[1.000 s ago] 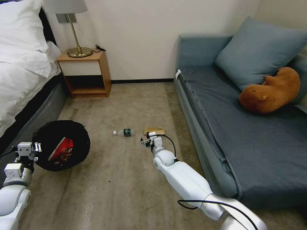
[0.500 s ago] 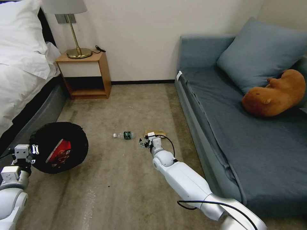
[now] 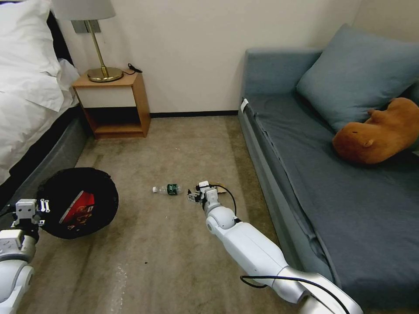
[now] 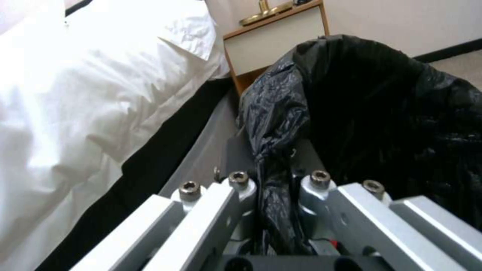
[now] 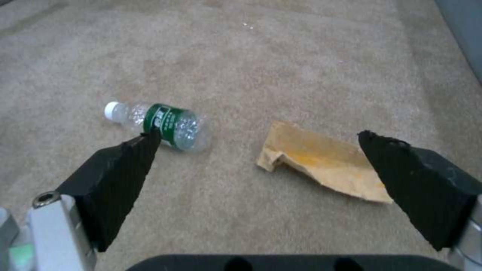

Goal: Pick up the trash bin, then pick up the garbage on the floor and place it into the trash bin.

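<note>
You can read no text here: the bottle [image 5: 159, 124] has a green label with print too small to make out, and the red wrapper [image 3: 77, 207] shows only illegible markings.

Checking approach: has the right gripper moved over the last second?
Yes. Judged against the bottle on the carpet, the right gripper has edged forward, covering more of the paper bag.

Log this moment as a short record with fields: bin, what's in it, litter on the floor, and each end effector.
bin: trash bin with black liner, tilted, rim gripped by left end effector
in bin: red-and-white wrapper
on carpet: clear bottle with green label, lying on its side; brown paper bag beside it
left end effector: shut on the liner at the rim, near the bed
right end effector: open, low above the carpet, over bottle and bag
</note>
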Robot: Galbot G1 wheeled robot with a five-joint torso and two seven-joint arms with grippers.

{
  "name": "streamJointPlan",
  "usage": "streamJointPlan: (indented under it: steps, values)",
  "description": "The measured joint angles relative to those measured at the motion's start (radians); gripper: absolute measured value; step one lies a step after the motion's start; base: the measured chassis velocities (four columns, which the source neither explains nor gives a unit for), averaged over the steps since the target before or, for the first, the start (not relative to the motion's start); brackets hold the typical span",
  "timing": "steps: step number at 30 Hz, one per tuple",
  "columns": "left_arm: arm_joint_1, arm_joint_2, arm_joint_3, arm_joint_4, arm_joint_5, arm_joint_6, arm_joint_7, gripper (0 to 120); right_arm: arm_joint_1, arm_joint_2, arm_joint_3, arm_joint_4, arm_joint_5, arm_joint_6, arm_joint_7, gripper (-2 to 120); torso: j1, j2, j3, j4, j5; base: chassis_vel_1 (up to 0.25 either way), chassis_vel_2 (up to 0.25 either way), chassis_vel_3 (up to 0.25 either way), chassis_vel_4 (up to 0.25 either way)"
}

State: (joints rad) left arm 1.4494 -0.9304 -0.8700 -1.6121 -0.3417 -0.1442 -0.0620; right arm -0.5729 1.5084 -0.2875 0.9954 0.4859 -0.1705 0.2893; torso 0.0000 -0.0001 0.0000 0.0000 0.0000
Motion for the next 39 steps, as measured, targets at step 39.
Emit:
streamJointPlan:
  steps: [39]
  values:
    - [-0.012,-0.007,0.013,-0.018,0.012,0.023,-0.001,5,0.019,-0.004,-0.016,-0.026,-0.026,0.004,-0.026,100,0.000,0.000,0.000,0.0001,0.0001,-0.079,0.086,0.082,-0.081]
